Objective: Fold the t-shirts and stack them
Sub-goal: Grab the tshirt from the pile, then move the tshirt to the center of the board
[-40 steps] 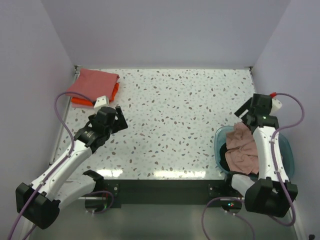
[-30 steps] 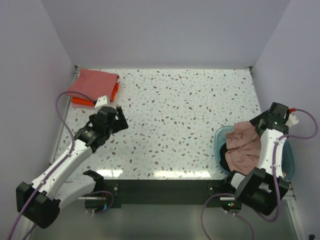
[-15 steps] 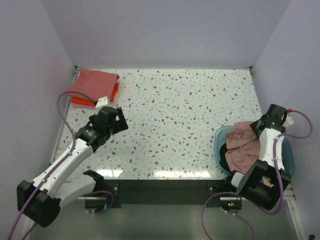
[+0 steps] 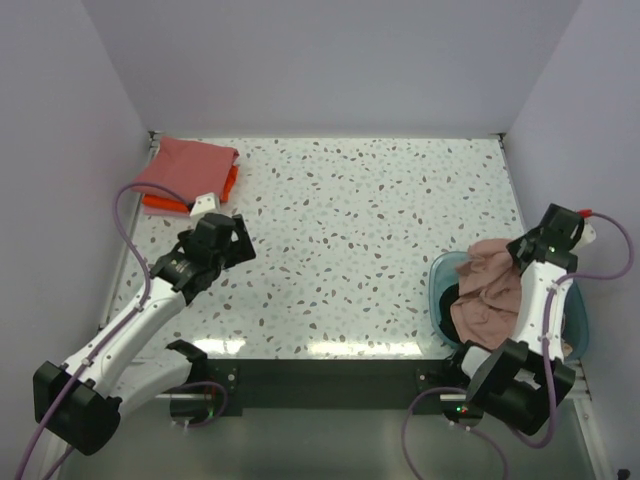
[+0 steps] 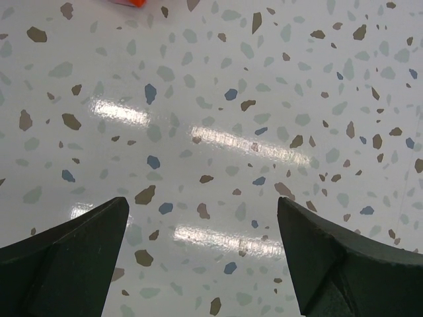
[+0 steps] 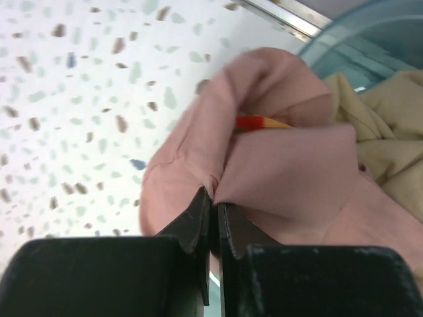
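**Right tool pinches pink shirt at the tub's rim**

The landmark is the translucent blue plastic tub [image 4: 579, 312], which stands on the speckled white terrazzo bench [image 4: 370, 220] at its near edge, just beside the right arm's base.

The dusty pink cotton t-shirt [image 4: 492, 285] lies bunched in the tub, and a lifted fold of it spills over the tub's far-left rim, out above the bench. The right tool [image 6: 213, 198] is clamped tight on that fold, its two black fingers [image 6: 192, 221] almost together with only a thin layer of pink cloth between them. In the wrist view a small red and yellow patch [image 6: 261, 123] shows inside the fold, too small to identify. A crumpled tan t-shirt [image 6: 380, 129] lies in the tub under the pink one, and a dark black t-shirt [image 4: 453, 296] shows along the tub's left inner wall.

Well apart from the tub, in the opposite far corner of the bench, a folded coral red t-shirt [image 4: 186, 163] rests on top of a folded orange t-shirt [image 4: 160, 204], whose edges peek out beneath it.

The left tool [image 5: 201, 206] hangs between the tub and that stack, nearer the stack, spread wide over bare bench and gripping nothing
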Tool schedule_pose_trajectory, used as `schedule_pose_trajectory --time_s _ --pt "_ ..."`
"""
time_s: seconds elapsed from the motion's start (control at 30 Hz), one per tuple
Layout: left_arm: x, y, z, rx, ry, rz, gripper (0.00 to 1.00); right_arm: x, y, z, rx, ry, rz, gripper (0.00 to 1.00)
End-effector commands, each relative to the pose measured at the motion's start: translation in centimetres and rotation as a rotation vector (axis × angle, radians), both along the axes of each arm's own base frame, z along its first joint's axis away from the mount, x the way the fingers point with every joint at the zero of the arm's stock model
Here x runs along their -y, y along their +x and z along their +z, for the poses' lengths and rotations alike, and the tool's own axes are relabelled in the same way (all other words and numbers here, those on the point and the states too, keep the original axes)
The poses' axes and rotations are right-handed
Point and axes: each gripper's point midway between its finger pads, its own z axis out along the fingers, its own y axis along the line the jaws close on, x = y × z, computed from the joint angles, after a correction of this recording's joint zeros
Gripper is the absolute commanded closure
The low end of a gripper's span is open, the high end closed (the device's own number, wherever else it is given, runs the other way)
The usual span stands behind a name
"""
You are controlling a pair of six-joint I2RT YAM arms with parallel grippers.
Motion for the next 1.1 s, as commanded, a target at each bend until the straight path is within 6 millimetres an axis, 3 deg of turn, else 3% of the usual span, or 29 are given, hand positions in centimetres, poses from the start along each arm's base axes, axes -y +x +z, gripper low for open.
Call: schedule_pose_trajectory --time_s 0.0,0.03,0.1,0.13,0.2,0.23,0.3,0.33,0.37,0.4,0.43,0.47,0.5,0.53,0.57,0.6,0.63,0.67,0.7,0.73,0.8,0.83,0.87,0.9,0.93,0.97,1.0,1.03,1.07 --pt "0.7 0.8 2.2 0.068 -0.05 -0.001 0.0 -0.8 2.7 7.2 0.178 -0.037 0.122 1.0" --pt "1.0 1.0 2.3 0.073 -0.057 -0.012 0.0 -1.2 3.4 10.3 0.242 -0.053 0.157 1.0" --pt "1.6 1.5 2.7 0.092 -0.07 -0.039 0.0 -2.2 3.9 13.4 0.303 -0.052 0.22 1.0" --pt "1.7 1.8 3.0 0.104 -0.074 -0.042 0.0 -2.5 4.2 17.3 0.371 -0.096 0.255 1.0" --pt "1.9 2.2 3.3 0.107 -0.065 -0.052 0.0 -4.8 4.9 21.1 0.466 -0.071 0.372 1.0" --pt "2.0 2.4 3.4 0.114 -0.066 -0.054 0.0 -5.8 4.9 25.0 0.551 -0.096 0.413 1.0" --pt "2.1 2.7 3.5 0.116 -0.059 -0.062 0.0 -8.5 5.6 28.7 0.64 -0.096 0.528 1.0" --pt "2.2 2.7 3.6 0.116 -0.06 -0.061 0.0 -9.5 5.3 32.2 0.7 -0.139 0.556 1.0" --pt "2.2 2.8 3.6 0.114 -0.061 -0.06 0.0 -10.2 6.2 33.0 0.702 -0.143 0.587 1.0" --pt "2.3 3.0 3.7 0.114 -0.061 -0.06 0.0 -12.9 6.8 33.3 0.684 -0.124 0.657 1.0" --pt "2.3 3.1 3.7 0.115 -0.06 -0.059 0.0 -14.6 6.4 36.7 0.744 -0.17 0.711 1.0" --pt "2.3 3.2 3.8 0.115 -0.06 -0.057 0.0 -16.3 6.8 37.6 0.759 -0.163 0.771 1.0" --pt "2.4 3.3 4.0 0.119 -0.061 -0.054 0.0 -19.1 9.2 36.3 0.712 -0.095 0.859 1.0" --pt "2.3 3.3 4.0 0.115 -0.059 -0.049 0.0 -20.3 8.8 39.4 0.773 -0.126 0.883 1.0" --pt "2.3 3.4 4.4 0.119 -0.064 -0.041 0.0 -21.7 9.8 39.7 0.769 -0.128 0.924 1.0" --pt "2.2 3.4 4.4 0.116 -0.062 -0.036 0.0 -24.8 11.9 38.0 0.714 -0.076 0.997 1.0" --pt "2.1 3.2 4.4 0.104 -0.059 -0.032 0.0 -26.7 11.4 40.8 0.792 -0.089 1.063 1.0" --pt "2.0 3.3 4.7 0.108 -0.061 -0.023 0.0 -28.9 11.6 41.2 0.817 -0.066 1.131 1.0" --pt "1.8 3.1 4.7 0.102 -0.054 -0.015 0.0 -32.9 13.0 40.1 0.811 -0.015 1.219 1.0" --pt "1.4 2.8 4.6 0.091 -0.043 -0.001 0.0 -34.6 12.3 41.6 0.866 -0.019 1.264 1.0" --pt "0.7 2.5 5.1 0.098 -0.037 0.035 0.0 -39.1 11.2 41.5 0.904 0.035 1.406 0.96" --pt "0.3 2.1 4.9 0.08 -0.025 0.048 0.0 -40.7 11.5 39.5 0.863 0.058 1.465 0.96" --pt "-0.2 1.8 5.3 0.088 -0.022 0.076 0.0 -42.0 10.6 39.0 0.871 0.095 1.547 0.96" --pt "-0.5 1.6 5.4 0.086 -0.018 0.088 0.0 -42.5 10.4 37.7 0.84 0.119 1.578 0.97" --pt "-1.0 1.1 5.1 0.07 -0.007 0.101 0.0 -42.3 10.3 34.4 0.754 0.121 1.596 0.99" --pt "-1.2 0.8 5.0 0.069 -0.011 0.123 0.0 -41.6 10.5 32.5 0.705 0.091 1.57 1.0" --pt "-1.7 0.6 5.2 0.076 -0.006 0.143 0.0 -41.0 11.2 26.1 0.54 0.102 1.546 1.0" --pt "-2.0 0.2 5.0 0.067 -0.001 0.154 0.0 -39.6 10.9 23.6 0.478 0.042 1.529 1.0" --pt "-2.1 0.1 5.0 0.071 -0.005 0.167 0.0 -37.5 9.9 22.5 0.442 -0.013 1.474 1.0"
